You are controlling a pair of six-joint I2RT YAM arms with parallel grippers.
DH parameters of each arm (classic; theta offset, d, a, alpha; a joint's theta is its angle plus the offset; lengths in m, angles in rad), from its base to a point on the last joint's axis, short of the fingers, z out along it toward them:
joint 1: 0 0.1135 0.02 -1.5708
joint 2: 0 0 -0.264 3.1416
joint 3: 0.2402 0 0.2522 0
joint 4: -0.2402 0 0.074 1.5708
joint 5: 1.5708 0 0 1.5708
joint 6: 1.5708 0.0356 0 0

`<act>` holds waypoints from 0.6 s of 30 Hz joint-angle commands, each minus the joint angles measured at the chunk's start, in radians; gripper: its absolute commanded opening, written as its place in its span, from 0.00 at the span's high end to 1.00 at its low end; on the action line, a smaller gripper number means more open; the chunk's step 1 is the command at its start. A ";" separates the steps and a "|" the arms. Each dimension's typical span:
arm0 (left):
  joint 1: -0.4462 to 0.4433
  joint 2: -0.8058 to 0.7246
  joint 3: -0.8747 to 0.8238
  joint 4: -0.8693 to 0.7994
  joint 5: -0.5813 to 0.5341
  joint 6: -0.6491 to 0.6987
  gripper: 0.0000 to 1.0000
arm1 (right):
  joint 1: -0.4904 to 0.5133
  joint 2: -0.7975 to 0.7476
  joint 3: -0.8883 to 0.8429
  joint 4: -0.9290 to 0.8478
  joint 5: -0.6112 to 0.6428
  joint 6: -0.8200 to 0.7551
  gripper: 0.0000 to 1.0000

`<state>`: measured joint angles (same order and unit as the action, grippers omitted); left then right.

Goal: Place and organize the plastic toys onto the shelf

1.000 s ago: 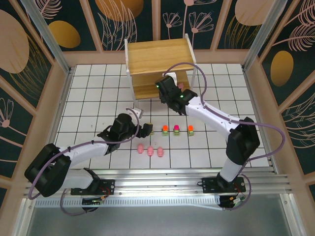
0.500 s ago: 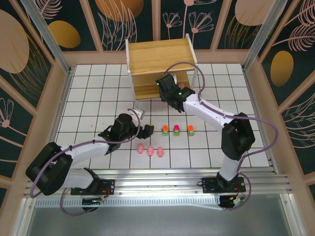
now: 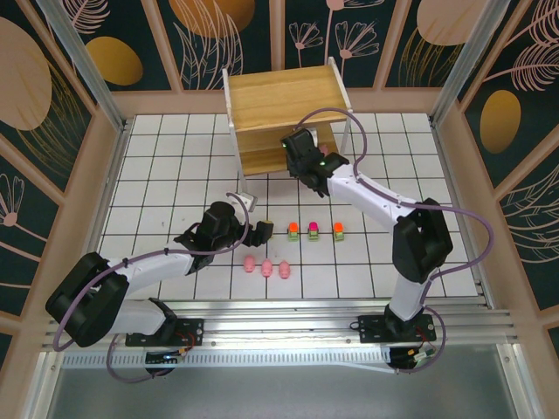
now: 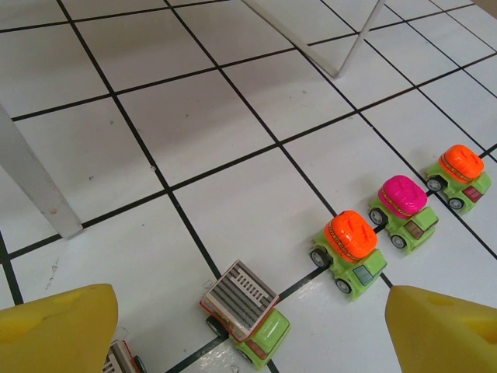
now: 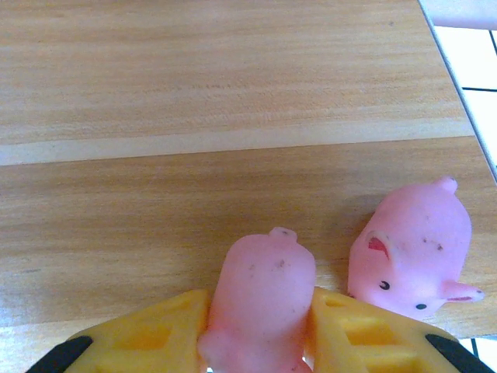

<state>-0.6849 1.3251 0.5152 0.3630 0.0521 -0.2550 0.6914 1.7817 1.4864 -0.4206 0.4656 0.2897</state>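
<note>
White tiled table (image 3: pixel 157 175): left gripper (image 4: pixel 248 334) hangs wide open, empty, over toy trucks (image 4: pixel 353 249) near the middle. Farther back, right gripper (image 5: pixel 260 338) pinches a pink pig (image 5: pixel 262 284) on the shelf (image 5: pixel 194 116)'s lower board, another pig (image 5: pixel 411 249) just right.

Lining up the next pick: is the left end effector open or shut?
Open: the left end effector has its yellow fingers wide apart, a grey-topped truck sitting untouched between them.

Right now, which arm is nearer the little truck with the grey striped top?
Left. The left end effector is open just by the grey-topped truck; the right end effector is far off at the shelf, closed on a pink pig.
</note>
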 commanded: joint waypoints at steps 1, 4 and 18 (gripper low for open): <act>0.008 0.001 0.004 0.023 0.010 0.017 0.11 | -0.033 0.018 0.011 0.032 0.002 0.000 0.64; 0.007 -0.004 0.002 0.023 0.009 0.017 0.11 | -0.043 0.017 0.001 0.036 -0.002 0.004 0.62; 0.008 -0.009 0.002 0.019 0.007 0.020 0.11 | -0.046 -0.013 -0.022 0.062 -0.023 0.002 0.53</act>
<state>-0.6849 1.3251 0.5152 0.3630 0.0521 -0.2550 0.6544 1.7832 1.4712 -0.3912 0.4431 0.2901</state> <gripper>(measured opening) 0.890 0.467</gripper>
